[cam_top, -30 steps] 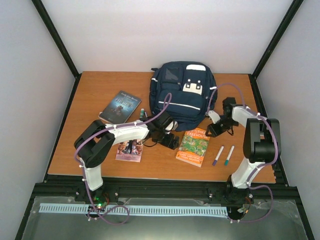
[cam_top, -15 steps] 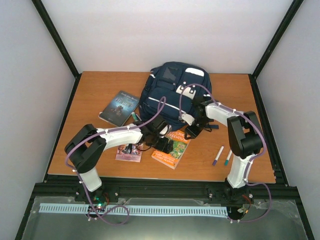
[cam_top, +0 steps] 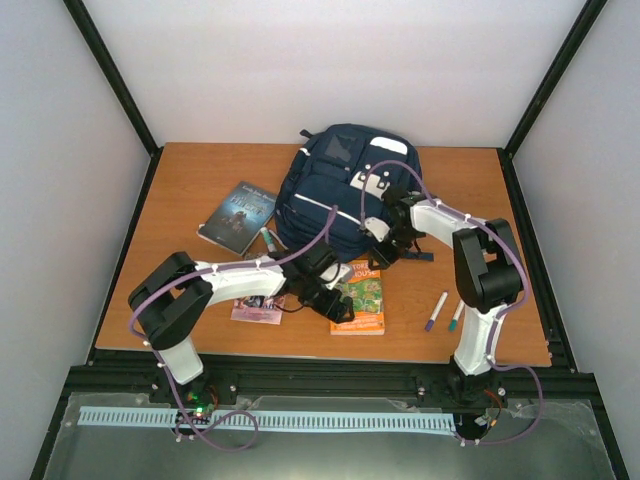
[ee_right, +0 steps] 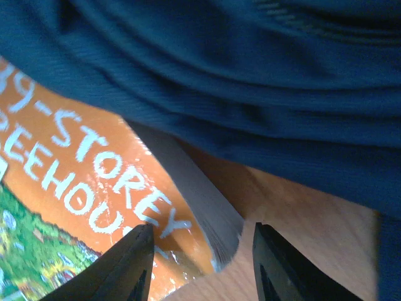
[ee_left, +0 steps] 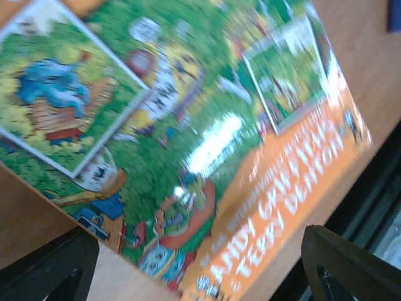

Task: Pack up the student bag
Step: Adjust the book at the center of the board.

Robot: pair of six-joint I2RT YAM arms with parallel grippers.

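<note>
student bag [cam_top: 335, 195]: navy, white stripes | book [cam_top: 367, 300]: orange, green illustrated cover

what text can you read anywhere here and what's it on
"39-STOREY" over "EEHOUSE", partly cut off at the frame edge: orange book cover, right wrist view.
"ANDY GRIFFITHS" and "TERRY DENTON", blurred: same cover, left wrist view.
Too small to read: dark blue book, small pink book, student bag patches.

Student bag [cam_top: 320, 185] navy ribbed cloth, book [ee_left: 188, 125] glossy cover w/ paper pgs, table [cam_top: 200, 190] matt wood.
</note>
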